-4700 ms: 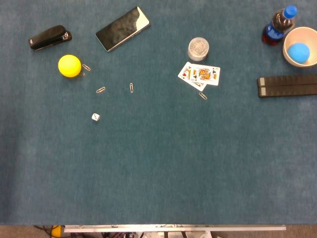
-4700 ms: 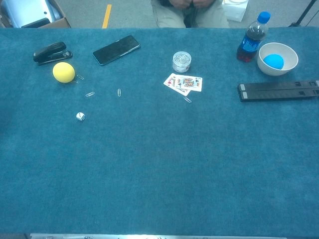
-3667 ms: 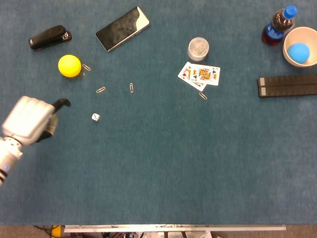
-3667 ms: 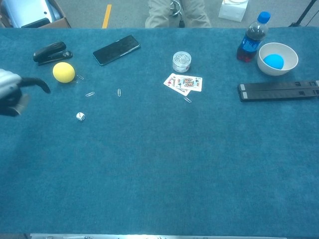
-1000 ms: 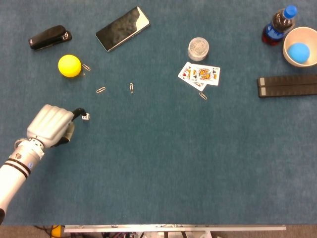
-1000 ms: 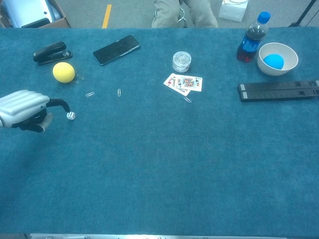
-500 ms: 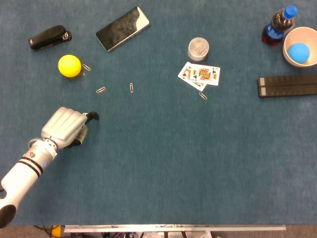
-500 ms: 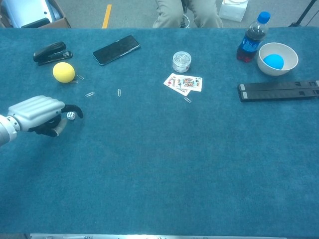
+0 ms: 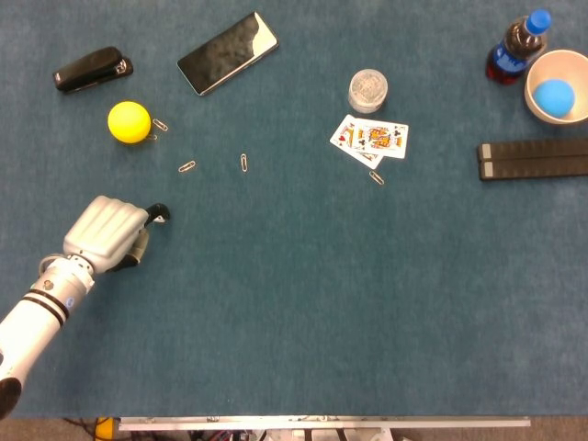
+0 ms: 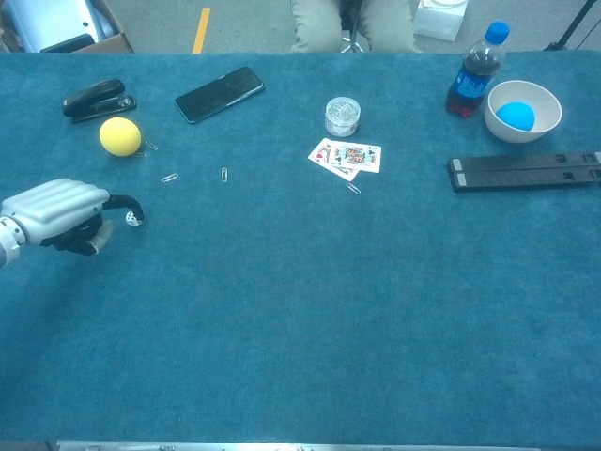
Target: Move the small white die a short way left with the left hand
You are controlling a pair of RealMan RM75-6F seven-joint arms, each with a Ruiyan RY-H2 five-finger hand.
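Note:
The small white die (image 10: 132, 219) lies on the blue cloth at the left, below the yellow ball (image 10: 120, 136). In the head view only a sliver of the die (image 9: 163, 219) shows beside a dark fingertip. My left hand (image 9: 106, 234) sits just left of it, fingers curled in, with one dark-tipped finger (image 10: 131, 202) hooked over the die's far side and touching it. In the chest view the left hand (image 10: 56, 211) is low over the cloth. I cannot tell whether the thumb reaches the die. The right hand is not visible in either view.
Two paper clips (image 9: 187, 166) (image 9: 243, 163) lie just beyond the die, and a black stapler (image 9: 92, 69) and a phone (image 9: 227, 52) lie further back. Playing cards (image 9: 370, 139), a clear jar (image 9: 367, 90), a bottle (image 9: 515, 46), a white bowl (image 9: 558, 87) and black bars (image 9: 533, 158) are on the right.
Over the last second the left hand slid right over the die, then drew back left a little. The die stays about where it was a second ago, left of its starting spot.

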